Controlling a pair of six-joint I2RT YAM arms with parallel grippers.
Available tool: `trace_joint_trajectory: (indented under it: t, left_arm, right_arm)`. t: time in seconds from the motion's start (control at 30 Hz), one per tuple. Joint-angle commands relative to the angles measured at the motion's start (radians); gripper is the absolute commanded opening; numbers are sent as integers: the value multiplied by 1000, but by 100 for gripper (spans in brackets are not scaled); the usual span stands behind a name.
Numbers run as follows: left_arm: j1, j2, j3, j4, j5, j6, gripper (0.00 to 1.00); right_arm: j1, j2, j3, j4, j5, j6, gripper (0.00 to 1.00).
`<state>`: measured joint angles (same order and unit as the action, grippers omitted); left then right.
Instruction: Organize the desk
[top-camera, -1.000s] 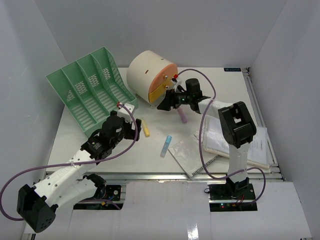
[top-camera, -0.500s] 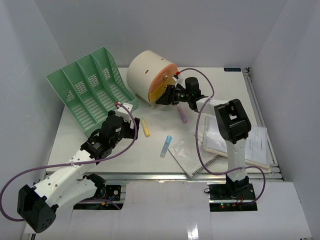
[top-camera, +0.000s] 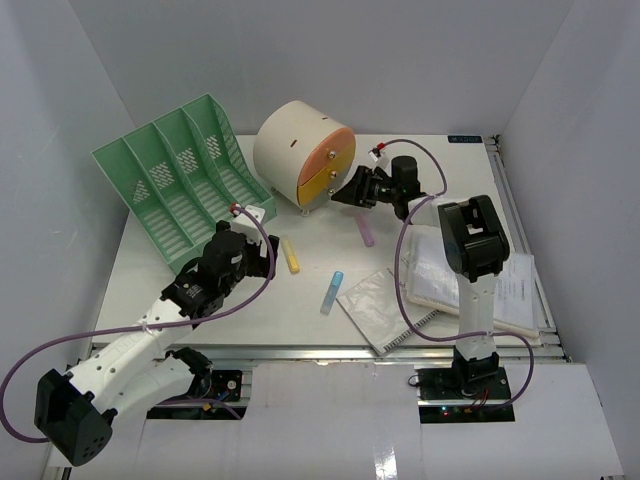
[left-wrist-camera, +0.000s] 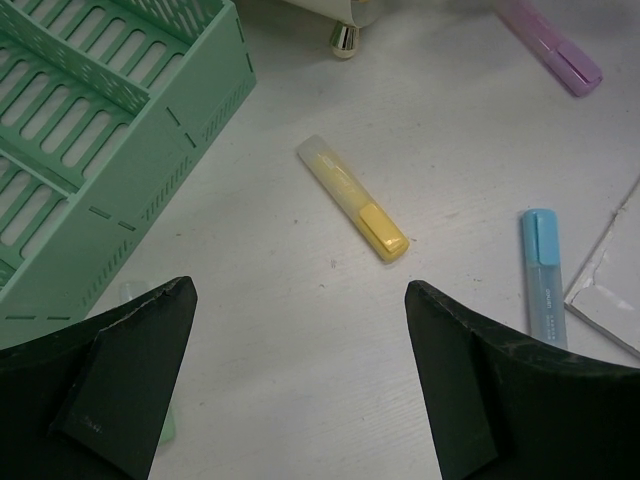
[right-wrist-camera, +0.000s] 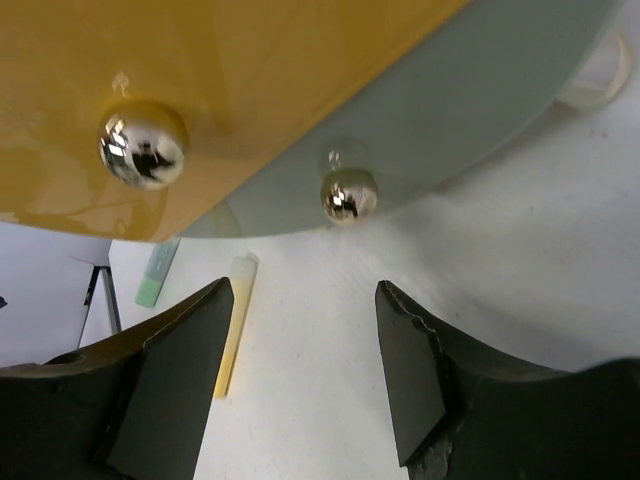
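Observation:
The white desk (top-camera: 296, 312) carries a yellow highlighter (top-camera: 291, 256) (left-wrist-camera: 353, 212), a blue one (top-camera: 331, 291) (left-wrist-camera: 542, 275) and a purple one (top-camera: 365, 230) (left-wrist-camera: 552, 48). My left gripper (top-camera: 266, 260) (left-wrist-camera: 300, 290) hovers wide open just short of the yellow highlighter, with only bare desk between its fingers. A green marker (left-wrist-camera: 166, 424) lies partly hidden under its left finger. My right gripper (top-camera: 350, 191) (right-wrist-camera: 305, 290) is open and empty, low in front of the drum-shaped drawer unit (top-camera: 290, 145). It sits close below the unit's orange-yellow face (right-wrist-camera: 250, 70) and gold drawer knobs.
A green slotted file rack (top-camera: 175, 175) (left-wrist-camera: 90, 130) stands at the back left, close to my left arm. A clear sleeve (top-camera: 375, 305), a spiral notebook (top-camera: 440, 275) and loose papers (top-camera: 515, 290) lie at the right front. Walls close in on three sides.
My right gripper has drawn back to the right, away from the drawer face, and its jaws have narrowed somewhat. The left arm and the highlighters have not moved.

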<state>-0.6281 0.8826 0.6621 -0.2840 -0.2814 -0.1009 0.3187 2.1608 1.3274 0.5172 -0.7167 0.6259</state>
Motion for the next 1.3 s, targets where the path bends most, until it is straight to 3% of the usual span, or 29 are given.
trace_joint_trajectory:
  t: [0.0,0.27,0.53,0.73,0.93,1.13,1.27]
  left_arm:
    - [14,3,-7,6,-25,7,97]
    - [27,11,-9,9,-20,13,97]
    - [33,13,-9,11,-13,17,97]
    - [33,7,-9,12,-6,17,97]
    - [34,-17,-9,12,9,14,97]
    - [33,-39,-7,12,30,9,96]
    - [34,-39,-9,14,57,7,97]
  right_arm:
    - [2,74,104,61,-30,36,64]
    - [-9,191,237,65,-43,87,59]
    - [-16,232,278,96,-58,115,43]
    - [-36,185,173,140,-75,115,20]
    - [-85,11,-70,155,-95,41,12]
    - [-116,-115,-229,155,-104,-3,13]
    - [-116,-138,-230,106,-111,-51,45]
